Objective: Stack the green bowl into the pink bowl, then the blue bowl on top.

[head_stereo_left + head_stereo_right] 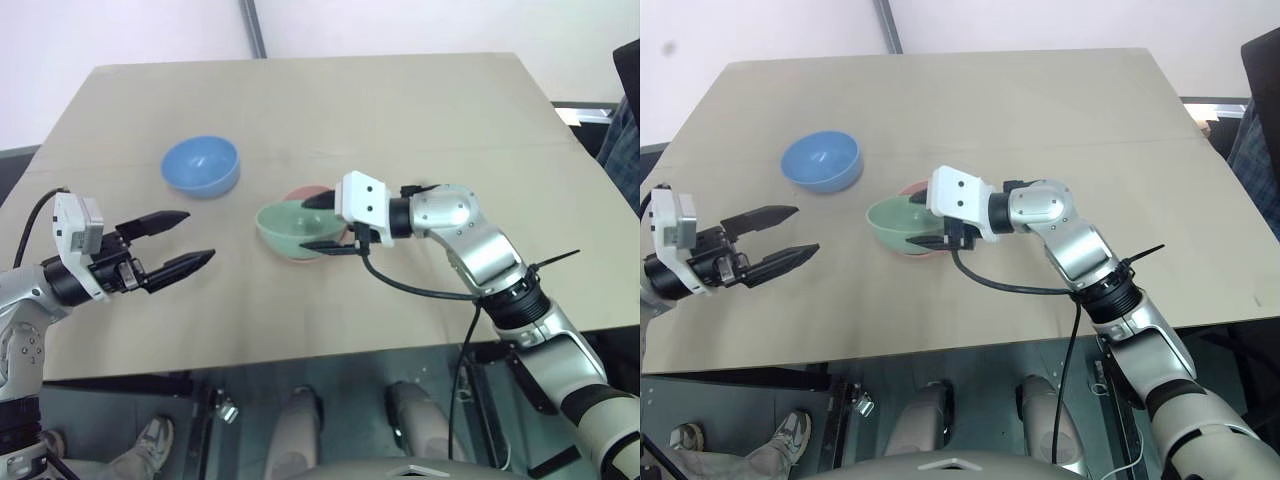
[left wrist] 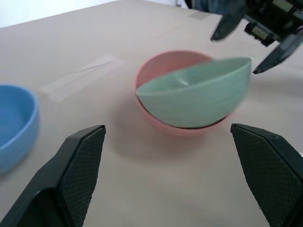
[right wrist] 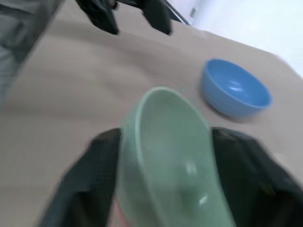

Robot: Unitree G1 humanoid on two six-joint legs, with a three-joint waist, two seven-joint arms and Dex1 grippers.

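Green bowl point(image 1: 296, 228) is seen resting in the pink bowl point(image 2: 163, 71), tilted rather than seated flat: in the left wrist view one side of its rim is raised and the far inner wall of the pink bowl remains exposed behind it. Both bowls sit near the middle of the tan table point(image 1: 400, 120).

Right gripper point(image 1: 328, 224) is positioned at the green bowl, pointing toward the robot's left. Its two black fingers point(image 2: 226, 24) are spread apart, one lying to either side of the bowl's raised rim. In the left wrist view the fingers are seen just beside the rim with a gap showing, so the bowl appears released; whether any finger touches the bowl cannot be told.

Blue bowl point(image 1: 201, 165) stands upright on the table, apart from the other two bowls, toward the robot's left and farther back. It is touched by nothing.

Left gripper point(image 1: 184, 240) is held over the table's near left part, pointing toward the stacked bowls, well apart from them. Its jaws are spread wide and nothing is held between them. In the left wrist view the pink and green bowls are framed between its two textured fingers point(image 2: 80, 163).

A strip of clear tape point(image 2: 78, 75) is noted on the tabletop between the blue bowl and the pink bowl.
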